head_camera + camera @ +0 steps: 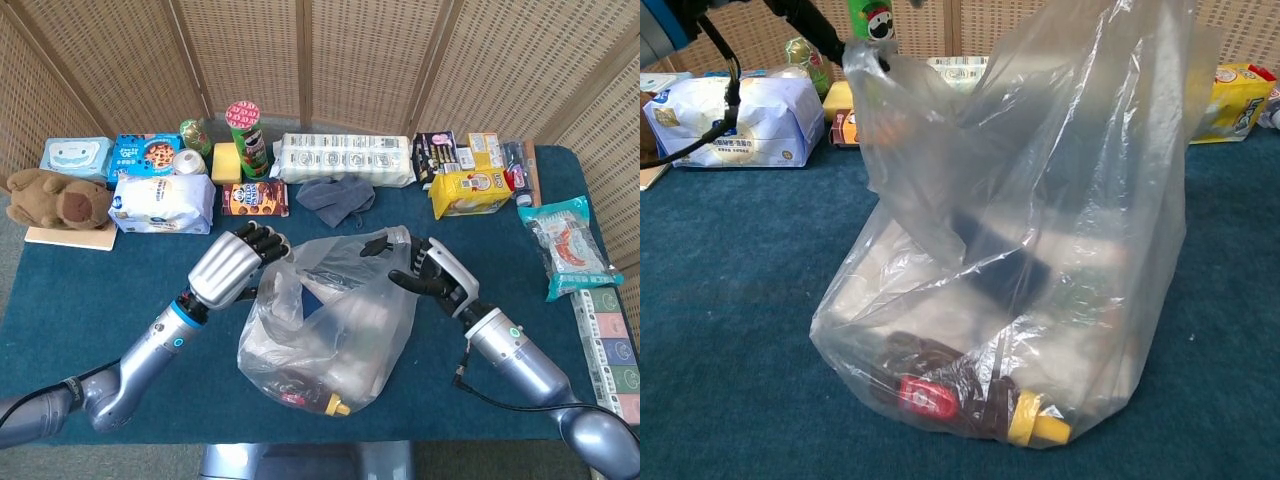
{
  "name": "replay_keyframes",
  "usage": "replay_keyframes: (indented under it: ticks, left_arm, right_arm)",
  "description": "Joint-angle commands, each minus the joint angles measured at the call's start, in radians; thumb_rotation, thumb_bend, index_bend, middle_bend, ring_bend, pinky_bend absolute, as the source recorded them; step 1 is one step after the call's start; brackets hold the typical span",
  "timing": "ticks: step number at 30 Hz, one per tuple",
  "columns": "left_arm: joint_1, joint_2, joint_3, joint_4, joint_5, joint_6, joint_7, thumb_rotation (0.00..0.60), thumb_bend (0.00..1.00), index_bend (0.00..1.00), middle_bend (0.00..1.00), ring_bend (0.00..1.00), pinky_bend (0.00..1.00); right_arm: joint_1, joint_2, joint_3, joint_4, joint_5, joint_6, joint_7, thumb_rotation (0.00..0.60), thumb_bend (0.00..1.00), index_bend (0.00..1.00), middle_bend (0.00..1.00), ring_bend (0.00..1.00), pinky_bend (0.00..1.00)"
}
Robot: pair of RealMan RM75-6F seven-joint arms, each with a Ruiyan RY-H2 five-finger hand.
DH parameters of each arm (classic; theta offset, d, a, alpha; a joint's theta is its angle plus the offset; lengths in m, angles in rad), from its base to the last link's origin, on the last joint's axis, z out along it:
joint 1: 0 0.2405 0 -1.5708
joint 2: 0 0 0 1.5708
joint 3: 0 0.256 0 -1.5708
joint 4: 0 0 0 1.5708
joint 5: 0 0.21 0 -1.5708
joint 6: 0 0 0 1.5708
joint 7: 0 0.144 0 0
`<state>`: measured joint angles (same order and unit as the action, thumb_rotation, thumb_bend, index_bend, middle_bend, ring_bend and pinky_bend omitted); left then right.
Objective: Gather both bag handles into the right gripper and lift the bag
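A clear plastic bag (330,325) stands mid-table with a dark box, a red label and a yellow-capped bottle (1035,428) inside. My right hand (432,277) is at the bag's right side and has the right handle (393,238) hooked over one finger, its other fingers spread. My left hand (233,265) has its fingertips (868,55) against the bag's left handle (277,288), which leans inward. Whether those fingers grip the plastic is hidden. The chest view shows the bag (1040,230) up close, and the right hand does not show there.
Along the back stand a Pringles can (245,135), a long white pack (345,158), a grey cloth (335,197), a biscuit box (254,198), a white tissue pack (160,205) and yellow snack bags (468,190). A plush capybara (55,198) lies far left.
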<state>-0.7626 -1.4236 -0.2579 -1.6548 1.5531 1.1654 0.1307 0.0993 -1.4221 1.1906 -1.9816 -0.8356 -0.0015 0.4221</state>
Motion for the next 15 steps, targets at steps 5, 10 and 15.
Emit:
replay_keyframes:
  ticks: [5,10,15]
  left_arm:
    - [-0.028,0.023,-0.044,-0.002,0.005,0.021,-0.02,0.569,0.19,0.43,0.43,0.37,0.37]
    - [-0.067,0.035,-0.081,0.008,0.018,0.024,-0.022,0.59,0.19,0.43,0.43,0.37,0.37]
    - [-0.117,0.031,-0.121,0.018,0.031,0.028,-0.018,0.592,0.19,0.43,0.43,0.36,0.37]
  right_arm:
    - [0.005,0.019,-0.007,0.007,0.002,-0.007,0.019,0.361,0.16,0.39,0.34,0.19,0.03]
    - [0.006,0.024,-0.011,0.008,0.001,-0.015,0.026,0.361,0.16,0.38,0.34,0.19,0.03]
    - [0.004,0.029,-0.005,0.009,0.003,-0.031,0.029,0.36,0.16,0.36,0.33,0.19,0.03]
